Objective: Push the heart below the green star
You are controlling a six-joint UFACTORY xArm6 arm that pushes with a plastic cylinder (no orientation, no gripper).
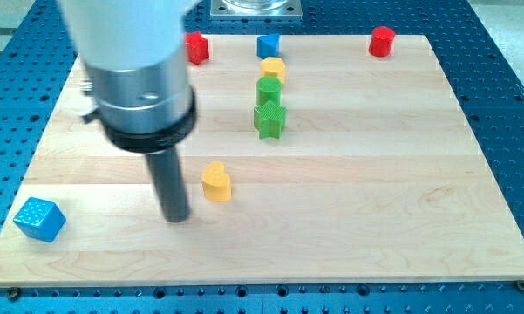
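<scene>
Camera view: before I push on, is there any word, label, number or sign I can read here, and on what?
None: no readable text anywhere in this view.
The blue cube at the view's bottom left shows only pale dots, not characters.
The yellow heart, the green star and the wooden board are unmarked.

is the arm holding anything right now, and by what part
Nothing is held; the arm ends in a bare rod. My tip rests on the board just to the view's left of the yellow heart, with a small gap between them.
</scene>
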